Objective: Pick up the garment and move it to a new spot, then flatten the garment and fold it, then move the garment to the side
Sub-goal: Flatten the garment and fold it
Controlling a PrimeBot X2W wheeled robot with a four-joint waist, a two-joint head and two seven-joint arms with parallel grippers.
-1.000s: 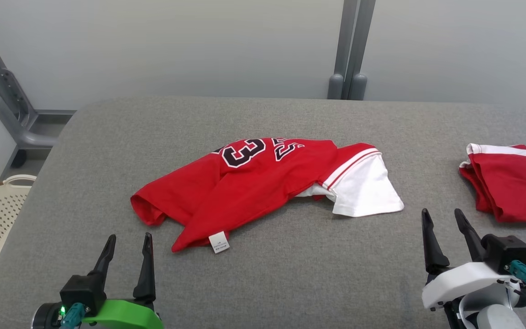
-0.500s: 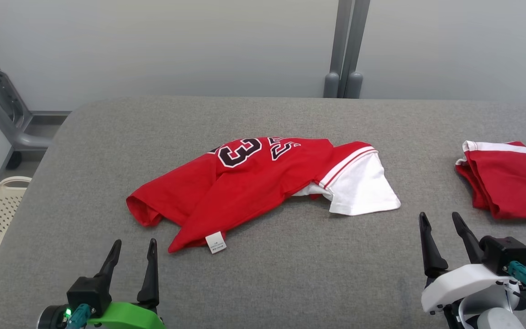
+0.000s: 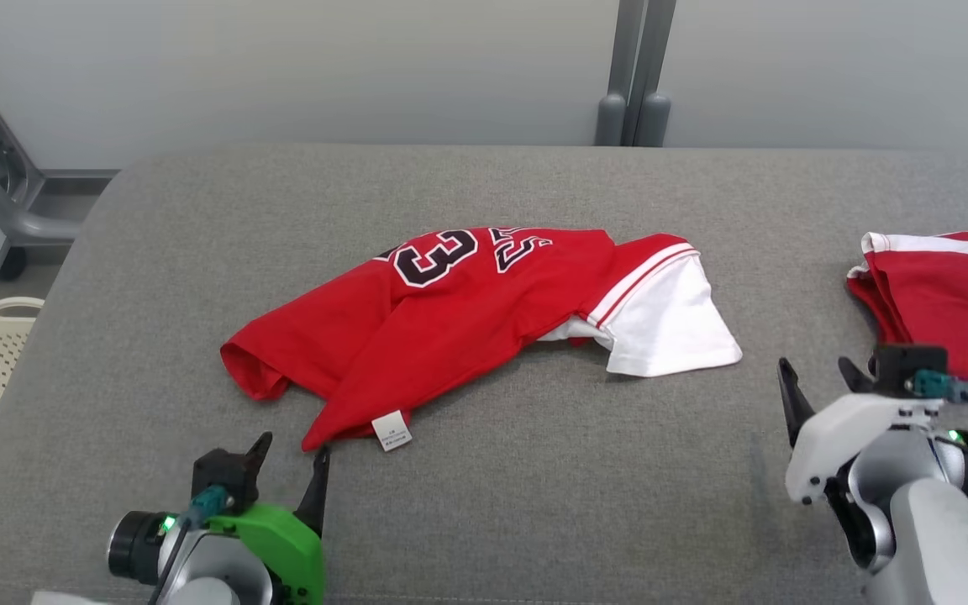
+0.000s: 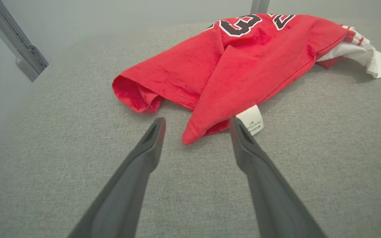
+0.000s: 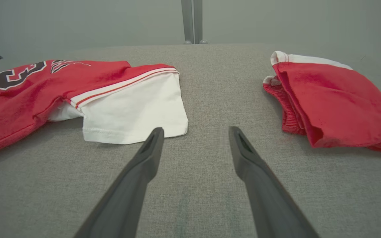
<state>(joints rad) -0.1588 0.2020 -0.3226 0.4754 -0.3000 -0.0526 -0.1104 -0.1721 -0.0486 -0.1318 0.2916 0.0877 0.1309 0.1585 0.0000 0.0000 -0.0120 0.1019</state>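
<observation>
I'm judging this the pick-up step, with the garment [image 3: 467, 311] lying crumpled on the table [image 3: 534, 504] and the left pincer [image 3: 293, 445] and right pincer [image 3: 813, 365] gaping wide near its edges, needing a forward pinch.

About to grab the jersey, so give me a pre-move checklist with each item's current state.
1. Open left gripper: ok.
2. Open right gripper: ok.
3. Near corner of the jersey, by its care label, sits between the left fingers: ok.
4. Nothing gripping the jersey: ok.
5. The second red garment lies apart from the jersey: ok.
6. The jersey lies flat: not ok, bunched and folded over itself.
</observation>
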